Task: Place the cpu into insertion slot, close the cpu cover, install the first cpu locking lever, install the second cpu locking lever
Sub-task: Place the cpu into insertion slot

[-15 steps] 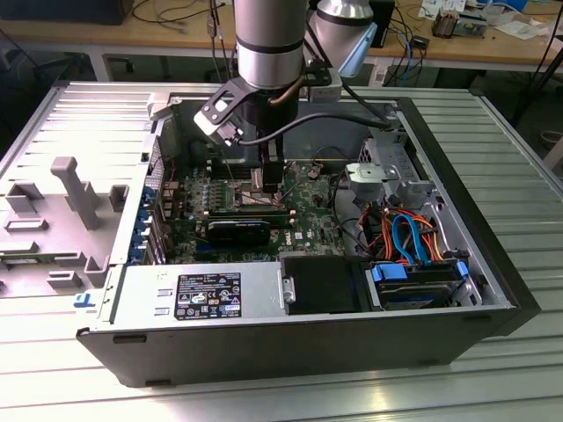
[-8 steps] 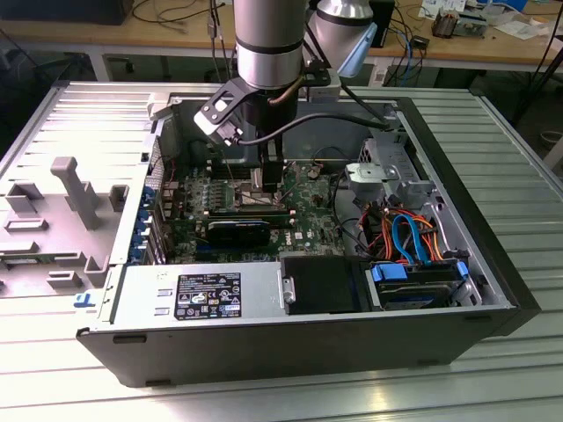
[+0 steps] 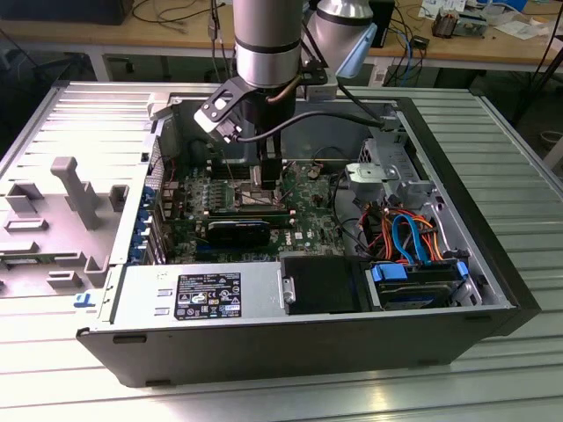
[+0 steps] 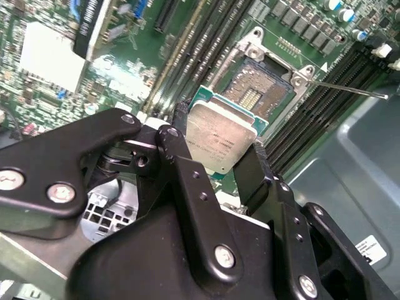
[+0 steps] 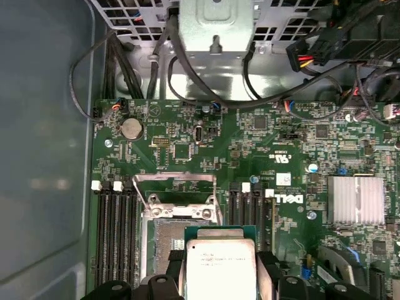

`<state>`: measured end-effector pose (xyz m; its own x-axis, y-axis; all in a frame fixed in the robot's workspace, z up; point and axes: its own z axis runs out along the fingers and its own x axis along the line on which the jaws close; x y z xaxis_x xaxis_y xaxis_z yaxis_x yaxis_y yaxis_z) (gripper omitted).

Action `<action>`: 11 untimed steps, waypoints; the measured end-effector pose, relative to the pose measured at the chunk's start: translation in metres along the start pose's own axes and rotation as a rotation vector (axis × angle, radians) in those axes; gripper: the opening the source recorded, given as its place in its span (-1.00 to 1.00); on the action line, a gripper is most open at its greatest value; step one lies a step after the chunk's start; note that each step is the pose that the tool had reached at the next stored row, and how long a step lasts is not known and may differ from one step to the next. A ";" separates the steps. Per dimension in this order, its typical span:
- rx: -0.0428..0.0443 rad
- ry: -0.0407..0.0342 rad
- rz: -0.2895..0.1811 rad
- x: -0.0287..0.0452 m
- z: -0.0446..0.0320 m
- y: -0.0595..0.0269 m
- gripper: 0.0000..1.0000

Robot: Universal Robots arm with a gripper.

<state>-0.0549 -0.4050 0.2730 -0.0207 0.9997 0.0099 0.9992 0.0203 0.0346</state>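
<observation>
The cpu (image 4: 222, 140) is a flat square chip with a silver-grey top, and my gripper (image 4: 219, 153) is shut on it by two opposite edges between black fingers (image 4: 182, 164). It hangs tilted a little above the green motherboard, beside the insertion slot (image 4: 259, 94), which lies open with its dark contact field showing. In the first wrist view the cpu (image 5: 219, 262) overlaps the near corner of the insertion slot (image 5: 169, 234), and the cpu cover (image 5: 181, 212) stands swung up at the slot's far edge. In the exterior view my gripper (image 3: 268, 178) reaches down into the open computer case.
Black memory slots (image 5: 115, 231) flank the socket on both sides. A thin metal lever (image 4: 350, 87) sticks out by the socket. A finned heatsink (image 5: 356, 200), a long black card (image 3: 242, 233), the power supply (image 3: 202, 294) and drive cables (image 3: 409, 237) stand around inside the case walls.
</observation>
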 end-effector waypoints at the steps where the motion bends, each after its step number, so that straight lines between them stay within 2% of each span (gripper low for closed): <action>1: 0.0002 -0.0014 0.000 0.0026 0.0011 0.0000 0.08; 6: 0.0000 -0.0026 0.000 0.0137 0.0105 -0.0033 0.08; 11: 0.0000 -0.0029 0.006 0.0201 0.0218 -0.0058 0.08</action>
<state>-0.0604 -0.3848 0.2512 -0.0142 0.9999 0.0072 0.9993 0.0139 0.0346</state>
